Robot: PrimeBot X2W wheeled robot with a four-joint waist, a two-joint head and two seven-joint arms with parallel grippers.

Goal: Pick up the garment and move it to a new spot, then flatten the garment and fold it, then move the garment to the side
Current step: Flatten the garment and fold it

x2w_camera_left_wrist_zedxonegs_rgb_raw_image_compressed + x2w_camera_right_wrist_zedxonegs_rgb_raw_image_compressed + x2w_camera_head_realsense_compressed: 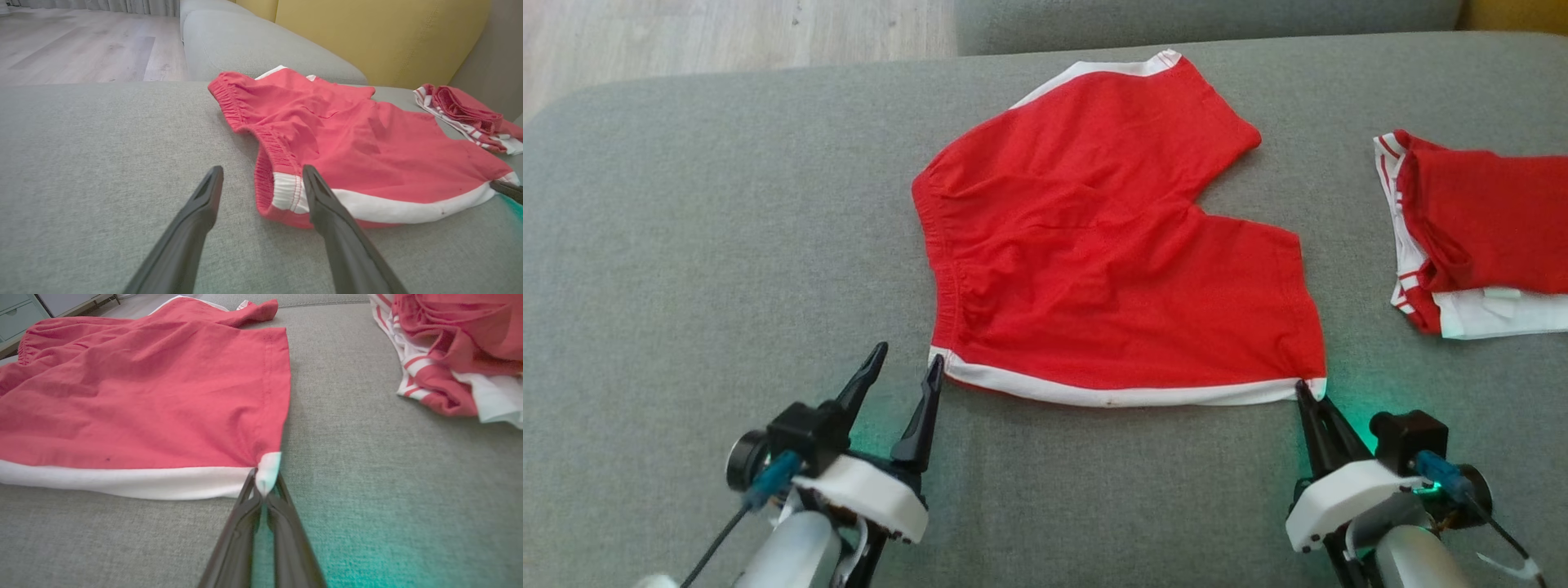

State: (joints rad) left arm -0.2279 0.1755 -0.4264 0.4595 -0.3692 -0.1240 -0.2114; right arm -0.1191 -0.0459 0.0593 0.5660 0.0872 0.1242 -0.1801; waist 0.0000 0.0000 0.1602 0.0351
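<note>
Red shorts [1111, 245], right gripper [1305, 388] pinching corner (white trim), left gripper [908, 354] wide, empty.

Wide open sofa on the robot's left, a tighter lane on its right.

The grey sofa seat [686, 245] lies bare right across on the left of the red shorts [1094, 245]. A clear strip also runs along the near side between the left gripper [908, 354] and the right gripper [1303, 384]. On the right, a folded red-and-white pile [1478, 229] sits near the shorts' legs. The bare channel between them is narrowest beside the near leg. Beyond the shorts the grey back cushion [1176, 20] rises and closes that side. The far leg seems to stop just short of it, though I can't be sure from here.
</note>
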